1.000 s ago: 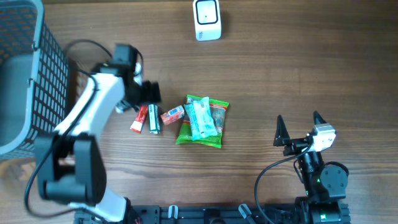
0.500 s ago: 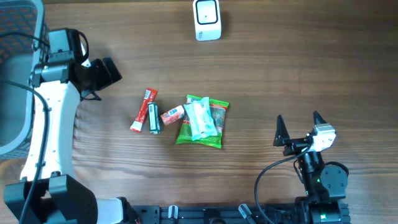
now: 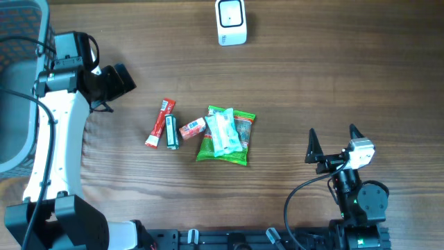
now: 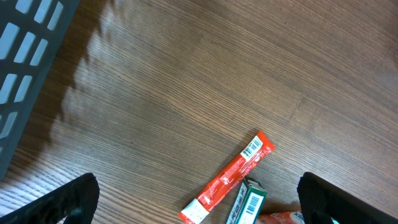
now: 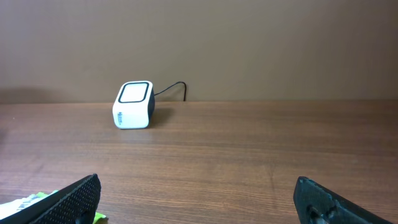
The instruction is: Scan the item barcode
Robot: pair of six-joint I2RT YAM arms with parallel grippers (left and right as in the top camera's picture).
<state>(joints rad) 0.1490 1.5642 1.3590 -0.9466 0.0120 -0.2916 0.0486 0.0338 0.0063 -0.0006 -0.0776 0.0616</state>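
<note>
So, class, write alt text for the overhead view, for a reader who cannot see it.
Small items lie clustered at centre: a red stick packet, a small box, an orange packet and a green pouch. A white scanner sits at the far edge. The left fingers, beside a grey basket, and the right fingers are open and empty, away from the items.

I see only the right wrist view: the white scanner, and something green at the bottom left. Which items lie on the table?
Observer: A green bag lies mid-table with a pale packet on top; left of it are an orange packet, a dark stick and a red stick.
Operator: Does the left gripper hold one?
Observer: No. The left gripper is open and empty, away from the red stick, near a gray basket.
</note>
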